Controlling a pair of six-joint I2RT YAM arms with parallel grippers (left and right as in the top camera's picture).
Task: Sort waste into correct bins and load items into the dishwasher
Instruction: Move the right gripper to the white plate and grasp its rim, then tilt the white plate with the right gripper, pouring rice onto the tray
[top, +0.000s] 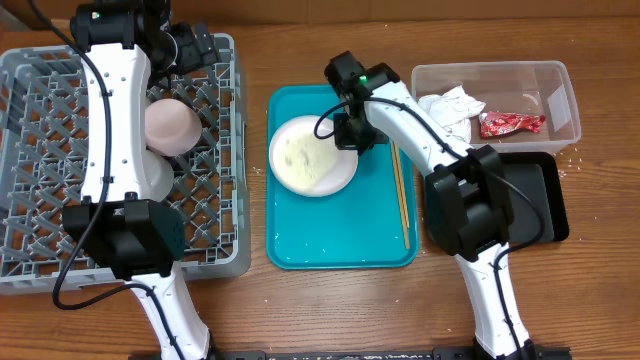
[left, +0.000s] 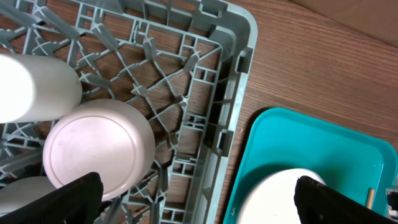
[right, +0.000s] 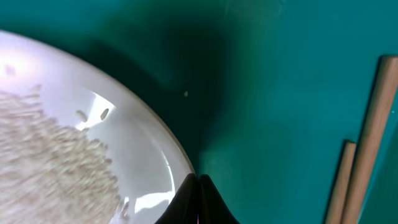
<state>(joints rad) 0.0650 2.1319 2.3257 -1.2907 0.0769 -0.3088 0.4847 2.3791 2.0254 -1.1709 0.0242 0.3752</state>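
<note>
A round white plate (top: 312, 155) with loose rice grains (right: 43, 149) lies on the teal tray (top: 340, 235). My right gripper (top: 352, 130) (right: 198, 186) is shut on the plate's right rim, one finger over the plate and one outside it. Above the right wall of the grey dish rack (top: 220, 250) my left gripper (top: 195, 50) (left: 199, 205) hangs open, holding nothing. An upturned pale bowl (top: 170, 125) (left: 99, 149) rests in the rack beside a white cup (left: 31, 87). The clear tub (top: 560, 80) holds a crumpled napkin (top: 450, 105) and a red wrapper (top: 510, 123).
Wooden chopsticks (top: 402, 195) (right: 367, 143) lie along the teal tray's right side, close to the plate. A black tray (top: 550, 200) sits under the right arm's elbow, below the clear tub. The left arm stretches over the rack.
</note>
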